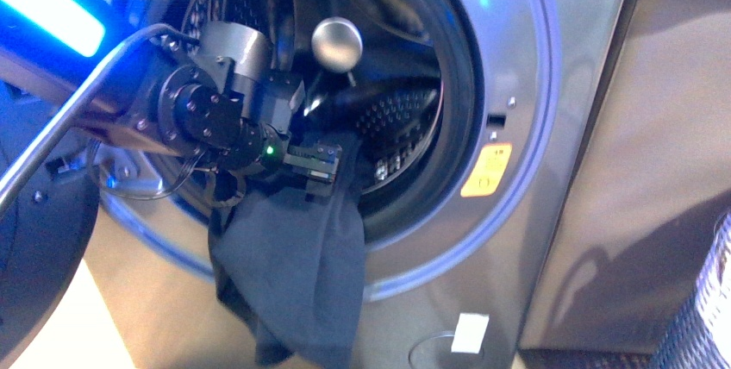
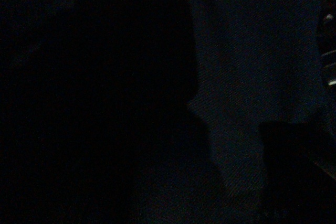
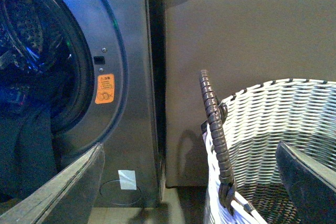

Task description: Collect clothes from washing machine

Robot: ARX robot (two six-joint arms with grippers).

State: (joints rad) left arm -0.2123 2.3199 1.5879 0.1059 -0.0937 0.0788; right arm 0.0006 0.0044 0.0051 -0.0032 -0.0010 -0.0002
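The grey washing machine [image 1: 552, 59] fills the front view, its round porthole open on the shiny perforated drum [image 1: 401, 119]. My left gripper [image 1: 332, 172] is at the porthole's lower rim, shut on the dark navy clothes [image 1: 297, 274], which hang limp from it down over the machine's front. The left wrist view is dark. My right gripper [image 3: 191, 182] is open and empty, beside the machine [image 3: 131, 77] and back from the woven basket [image 3: 273, 114], facing it. The clothes also show at the porthole [image 3: 31, 145].
The machine's open door [image 1: 39, 240] stands at the far left. An orange sticker [image 1: 487, 171] and a white label [image 1: 471, 332] are on the machine's front. A brown panel [image 1: 638, 171] stands right of the machine. The basket has a dark wrapped handle [image 3: 212, 129].
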